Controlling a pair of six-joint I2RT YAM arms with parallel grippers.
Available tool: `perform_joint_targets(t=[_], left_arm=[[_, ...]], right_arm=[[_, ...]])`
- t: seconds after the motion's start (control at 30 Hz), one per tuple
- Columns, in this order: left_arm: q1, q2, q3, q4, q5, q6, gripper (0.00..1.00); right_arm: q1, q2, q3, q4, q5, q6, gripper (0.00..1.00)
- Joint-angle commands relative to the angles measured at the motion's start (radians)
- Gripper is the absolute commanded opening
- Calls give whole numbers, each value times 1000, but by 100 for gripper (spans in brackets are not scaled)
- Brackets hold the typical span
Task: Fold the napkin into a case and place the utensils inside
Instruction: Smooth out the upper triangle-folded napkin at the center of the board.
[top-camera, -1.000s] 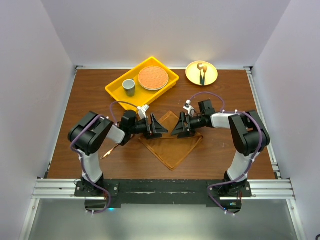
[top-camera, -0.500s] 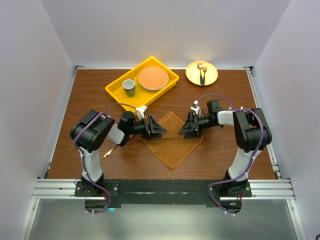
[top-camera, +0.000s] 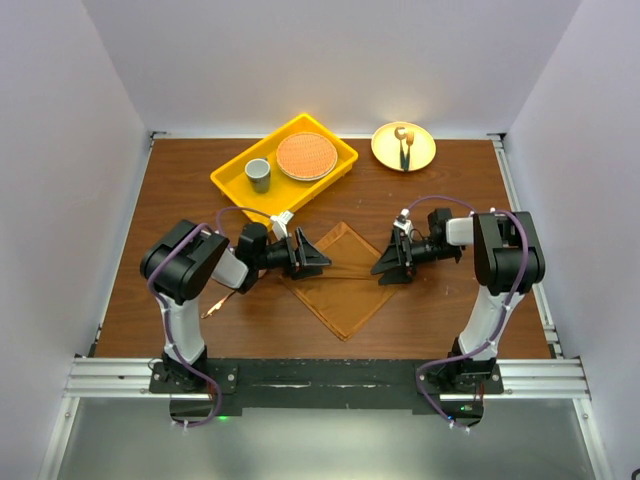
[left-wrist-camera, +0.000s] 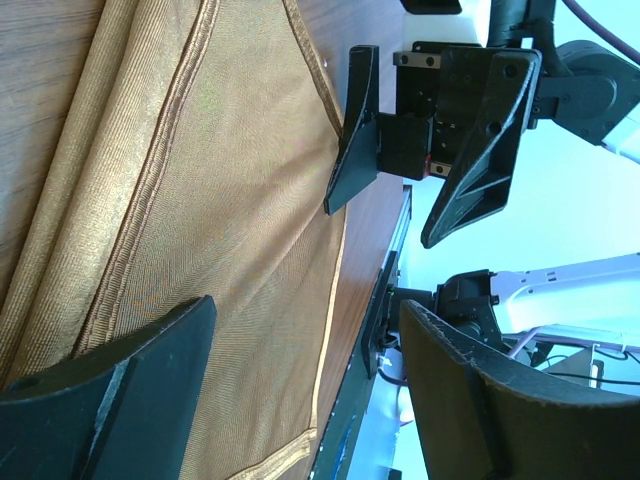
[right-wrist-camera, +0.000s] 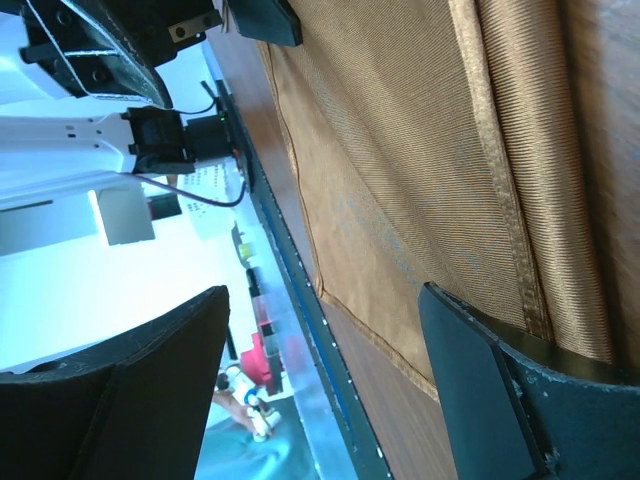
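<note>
Since both grippers stand wide apart and hold nothing, the fold in hand looks not yet gripped. The left gripper (top-camera: 313, 253) lies low over the left corner of the napkin (top-camera: 345, 295) and points right. The right gripper (top-camera: 390, 263) lies low at the right corner and points left, so the two face each other across the cloth. Left wrist view: cloth fills the gap between the fingers (left-wrist-camera: 130, 385), with a raised hem or fold line running along it. I cannot tell whether the tips touch the cloth.

The napkin lies as a diamond, flat on the table (top-camera: 180, 190) between the arms, not yet a narrow pouch.

Judgement, to do the step well:
- Drop one gripper onto its corner and pinch right at the hem, catching every layer.
- Lift only a little and carry the corner straight across, so the edges meet.
- Keep the other gripper pressing its side down, or the cloth may drag and skew.
- Release only once the fold lies flat.

A copper glint under the left arm is something I cannot make out; the spoon lies on the yellow plate. The yellow tray (top-camera: 232, 181) and the yellow plate (top-camera: 425, 150) sit close together at the back.
</note>
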Motion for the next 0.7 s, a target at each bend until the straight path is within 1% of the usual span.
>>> perform_joint_targets(t=[0.0,0.23,0.37,0.47,0.5,0.53,0.57,0.6,0.67], left_arm=[[18,37,-34,-47,-27,36,79],[27,40,-46,-10,-18,22,79],[19,14,-13,50,43,45,80],[-2,-33,43,25,97,109,81],[-13,-62,67,12,109,145,81],[-17,-79,79,-5,129,169,80],[-25,-98,95,-31,137,200,79],[-34,-146,125,-110,145,281,79],[-44,-203,162,-212,142,391,77]], right_arm=[[-7,49,0,-1,127,-50,81],[-11,55,-20,26,140,-19,79],[-10,20,-16,8,134,-25,76],[-7,-37,-10,11,113,10,73],[-5,-55,-5,8,102,12,70],[-2,-74,6,0,93,50,68],[-1,-129,15,-21,82,55,66],[8,-155,24,-35,78,61,62],[13,-212,62,-78,71,74,58]])
